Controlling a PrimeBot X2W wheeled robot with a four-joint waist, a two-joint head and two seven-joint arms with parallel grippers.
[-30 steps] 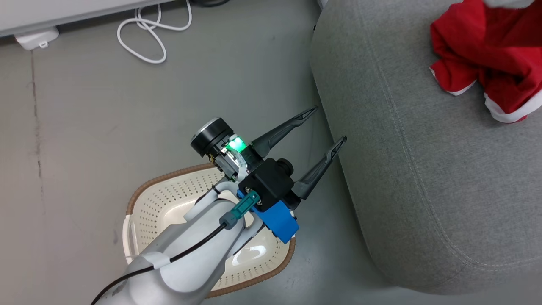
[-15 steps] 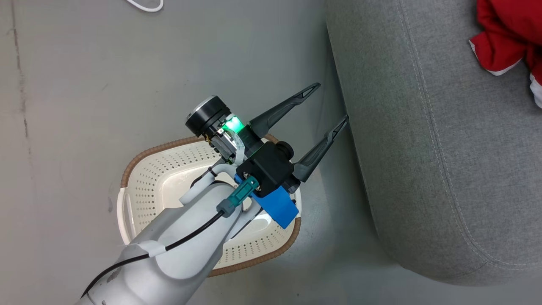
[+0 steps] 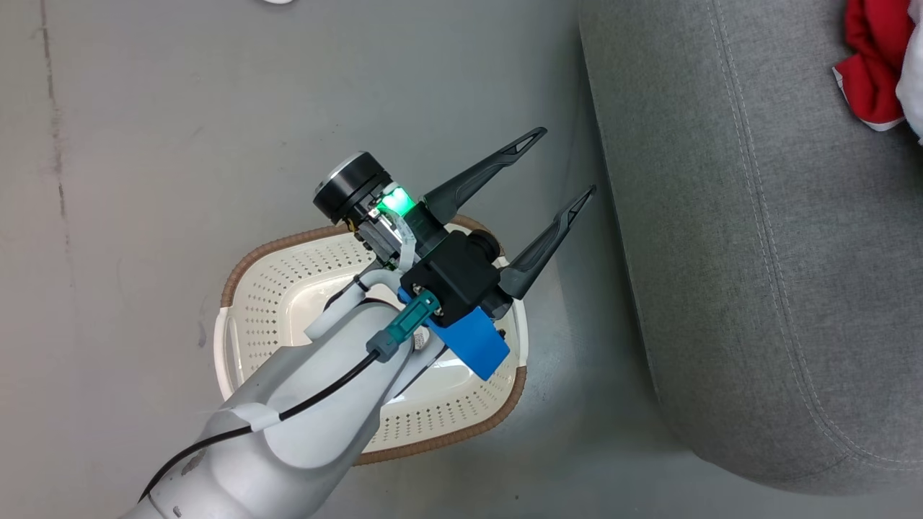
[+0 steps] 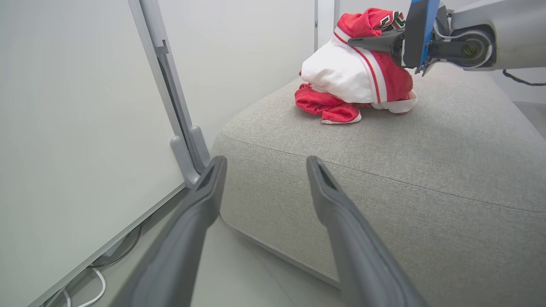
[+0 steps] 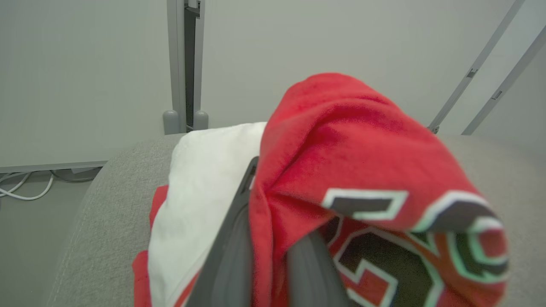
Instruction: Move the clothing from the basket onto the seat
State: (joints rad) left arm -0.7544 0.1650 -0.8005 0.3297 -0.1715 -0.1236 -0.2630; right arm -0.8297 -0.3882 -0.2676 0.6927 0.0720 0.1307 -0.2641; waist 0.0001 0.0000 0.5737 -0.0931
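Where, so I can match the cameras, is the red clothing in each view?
Head view: the clothing at the top right corner, on the seat.
Left wrist view: clothing heaped upper centre-right on the seat.
Right wrist view: clothing close up, across the centre and lower right.
Shared landmark: the grey seat under it.

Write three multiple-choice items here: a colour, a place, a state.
1. Rim colour of the oval cream perforated plastic basket? A brown; B blue; C black.
2. The red-and-white fabric clothing lies: A in the basket; B on the grey woven upholstered seat; C on the floor.
3. The left hand is: A open, empty; B shut on clothing; C shut on a handle.
Key: 1 A, its ribbed rim is brown; 2 B, the pile rests on the seat; 3 A, fingers apart, nothing between.
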